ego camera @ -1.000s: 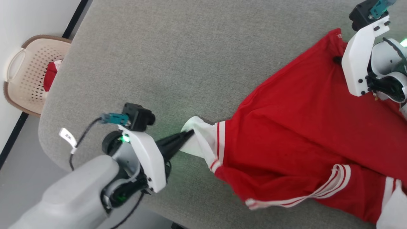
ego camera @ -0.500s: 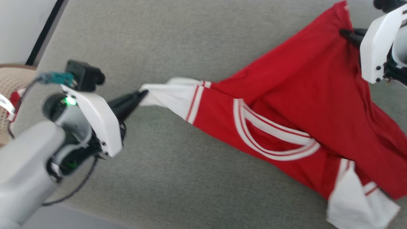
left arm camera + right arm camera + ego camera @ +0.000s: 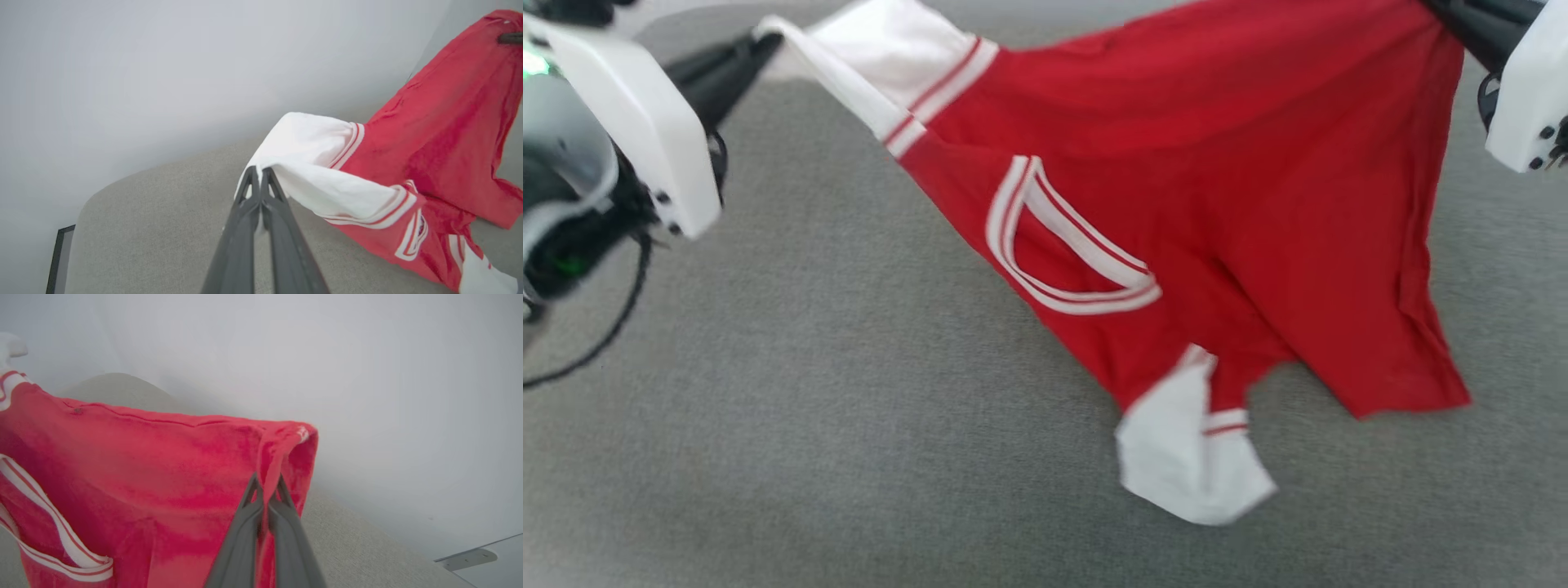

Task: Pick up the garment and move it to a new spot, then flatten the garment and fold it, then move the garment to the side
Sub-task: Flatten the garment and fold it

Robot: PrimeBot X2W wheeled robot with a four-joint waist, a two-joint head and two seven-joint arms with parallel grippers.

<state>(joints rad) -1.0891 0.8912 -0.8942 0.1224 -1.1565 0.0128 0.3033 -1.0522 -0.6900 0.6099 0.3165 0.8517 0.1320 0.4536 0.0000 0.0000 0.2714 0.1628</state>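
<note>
Grey woven cloth covers the surface (image 3: 768, 425), and a pale wall (image 3: 163, 61) is seen behind it in both wrist views. The garment (image 3: 1258, 204) is held above the surface, strung between the two arms, and is slightly blurred in the head view. The left fingers (image 3: 756, 47) are pressed together on the tip of one white sleeve (image 3: 890, 37) at the upper left of the head view; in the left wrist view that white cloth is seen pinched at their tips. The right fingers (image 3: 1450, 15) are closed on a red corner of the garment at the upper right, and in the right wrist view a fold of red cloth is gripped between them. Between the two grips the top edge is drawn nearly straight, and the rest hangs down in folds. The striped collar (image 3: 1070, 245) is turned toward the head camera near the middle. The second sleeve (image 3: 1184, 457), white with red stripes, hangs lowest, and a red hem corner (image 3: 1413, 392) hangs to its right. Whether these low parts touch the surface cannot be told.
</note>
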